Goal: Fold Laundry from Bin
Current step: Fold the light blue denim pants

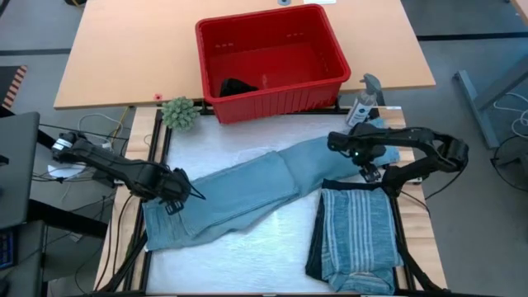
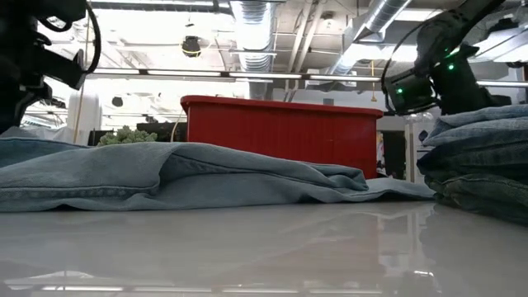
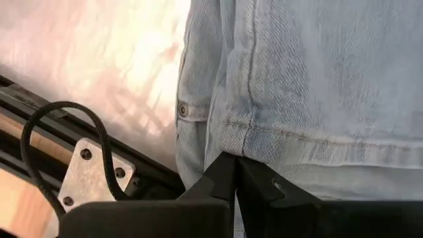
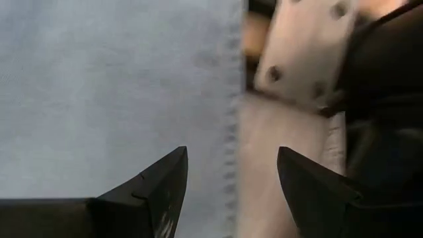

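Jeans (image 1: 247, 194) waistband at left hand (image 1: 175, 196).

Red bin (image 1: 272, 62) wall hides most of the small black item (image 1: 235, 86)

Ceiling strip lights (image 2: 157, 75) are shining bright and glaring off the glossy bench (image 2: 272, 247), which is mirroring them. The right wrist view is blurring badly; shadows are lying soft.
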